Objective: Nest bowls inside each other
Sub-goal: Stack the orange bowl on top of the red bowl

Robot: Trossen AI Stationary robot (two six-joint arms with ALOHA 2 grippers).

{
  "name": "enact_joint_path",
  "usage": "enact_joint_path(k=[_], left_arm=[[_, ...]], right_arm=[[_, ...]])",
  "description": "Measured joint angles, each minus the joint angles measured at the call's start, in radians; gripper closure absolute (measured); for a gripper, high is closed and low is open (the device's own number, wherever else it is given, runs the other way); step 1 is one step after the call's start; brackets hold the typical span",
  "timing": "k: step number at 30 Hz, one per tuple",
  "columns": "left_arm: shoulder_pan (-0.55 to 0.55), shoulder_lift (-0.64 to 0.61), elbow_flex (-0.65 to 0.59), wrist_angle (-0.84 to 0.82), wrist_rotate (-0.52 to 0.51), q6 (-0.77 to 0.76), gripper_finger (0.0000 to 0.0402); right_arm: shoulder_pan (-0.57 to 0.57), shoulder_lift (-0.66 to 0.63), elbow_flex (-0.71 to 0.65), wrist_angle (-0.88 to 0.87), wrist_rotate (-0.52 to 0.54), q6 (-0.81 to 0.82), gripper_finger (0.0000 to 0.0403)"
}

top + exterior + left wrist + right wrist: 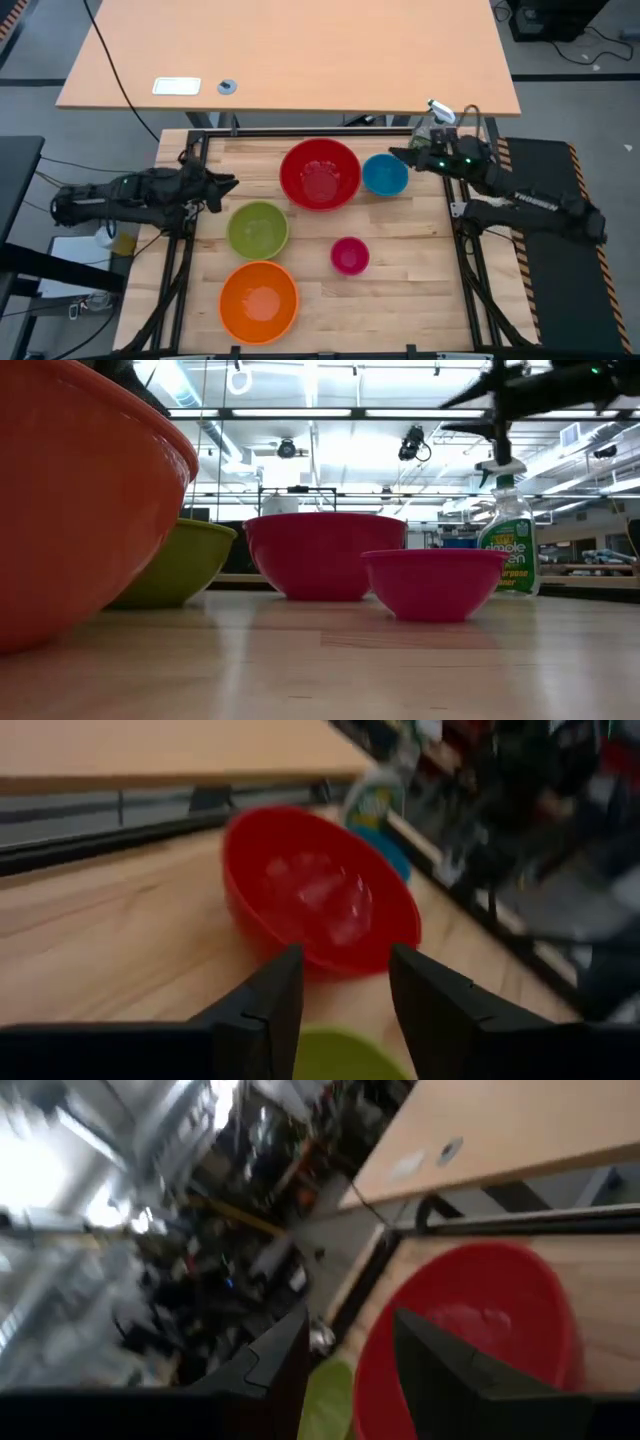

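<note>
five bowls sit apart on the wooden table point(400, 300), none nested yet. going by size: the red bowl point(320, 173) stands at the far middle, the orange bowl point(259, 301) at the near edge left of centre, the lime green bowl point(258, 229) between those two and a little to the left, the blue bowl point(385, 174) just beside the red one on its right — rims close, whether touching i can't tell — and the pink bowl point(350, 255) alone near the middle, nearer than the blue.

they look like smooth moulded plastic — light, stiff enough to keep their shape, and i'd guess slippery on the glossy walls. a two-finger pinch would probably hold best over the rim, one finger inside and one outside; the curved flank offers little to bite on. being so light, a nudged bowl may skate on the wood rather than lift.

the left gripper point(226, 184) reaches in high from the table's left edge, pointing toward the red bowl, with the green bowl just below its tips in its wrist view. its fingers point(265, 1010) stand partly apart with nothing between them.

the right gripper point(400, 155) comes in from the far right corner, poised above the table by the blue bowl's far rim, beside a spray bottle point(508, 532). its fingers point(280, 1360) are likewise part-way open and empty.
</note>
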Motion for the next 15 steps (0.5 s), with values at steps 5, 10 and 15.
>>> enact_joint_path(k=[5, 10, 15], left_arm=[[0.000, 0.124, 0.086, -0.043, 0.157, 0.050, 0.0208], [0.000, 0.201, 0.144, -0.085, 0.317, 0.069, 0.0193], [0.000, 0.235, 0.176, -0.189, 0.344, 0.069, 0.0195]], right_arm=[[0.123, 0.159, 0.140, -0.121, -0.001, -0.115, 0.0251], [0.280, 0.349, 0.305, -0.263, 0.039, -0.208, 0.0251], [0.425, 0.566, 0.459, -0.313, 0.060, -0.267, 0.0251]])
